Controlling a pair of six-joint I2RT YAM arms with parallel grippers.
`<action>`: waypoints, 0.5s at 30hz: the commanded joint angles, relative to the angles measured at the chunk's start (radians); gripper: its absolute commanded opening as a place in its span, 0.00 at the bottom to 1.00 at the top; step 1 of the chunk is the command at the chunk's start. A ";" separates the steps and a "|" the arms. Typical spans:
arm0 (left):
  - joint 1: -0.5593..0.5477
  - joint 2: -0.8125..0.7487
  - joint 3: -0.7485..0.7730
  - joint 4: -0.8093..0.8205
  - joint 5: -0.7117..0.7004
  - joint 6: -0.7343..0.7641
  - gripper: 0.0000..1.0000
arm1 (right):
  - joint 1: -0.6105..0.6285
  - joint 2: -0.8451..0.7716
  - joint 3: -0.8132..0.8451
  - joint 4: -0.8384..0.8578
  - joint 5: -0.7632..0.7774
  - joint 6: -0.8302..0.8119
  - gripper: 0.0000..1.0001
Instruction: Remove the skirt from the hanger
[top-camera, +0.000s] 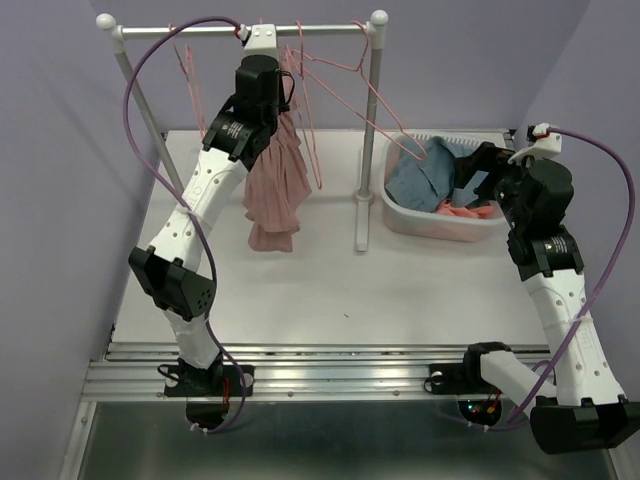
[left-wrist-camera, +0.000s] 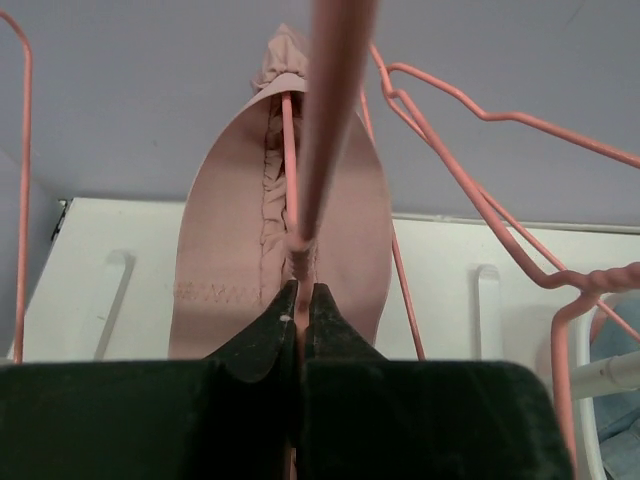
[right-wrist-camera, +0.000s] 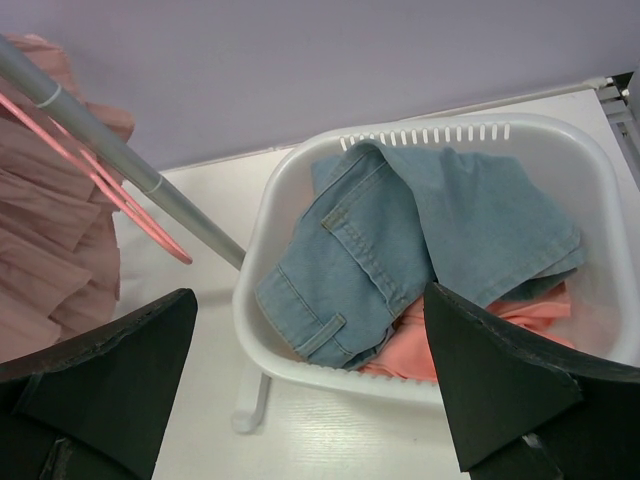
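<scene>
My main worry is what the left tool (left-wrist-camera: 298, 300) has actually caught. Its jaws are pressed together on the pink wire of the hanger (left-wrist-camera: 289, 150) at its twisted neck, with the skirt behind it. The wire is pinched, not the cloth. A pull would drag the hanger along the rail (top-camera: 200, 30) or off it, instead of freeing the skirt. The bite also looks shallow, taken at the fingertips only, so the wire could slip out under load. The spare hangers (left-wrist-camera: 480, 200) hang just beside it and could snag or swing into the waistband.

The skirt hangs from the rail over the table (top-camera: 350, 290). Its waistband loops open directly ahead of the left tool, and the body of the skirt drapes below the wrist. The right tool (right-wrist-camera: 310, 295) is spread wide and holds nothing. It hovers over the white basket (right-wrist-camera: 255, 300) with the jeans (right-wrist-camera: 400, 230), well apart from the skirt.
</scene>
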 joint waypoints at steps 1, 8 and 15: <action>0.002 -0.142 0.023 0.095 -0.039 0.010 0.00 | 0.004 -0.009 -0.005 0.039 -0.019 -0.001 1.00; 0.002 -0.257 -0.036 0.112 -0.096 -0.010 0.00 | 0.004 -0.027 -0.013 0.015 -0.062 0.002 1.00; -0.001 -0.464 -0.340 0.126 -0.101 -0.131 0.00 | 0.004 -0.087 -0.062 -0.020 -0.200 0.020 1.00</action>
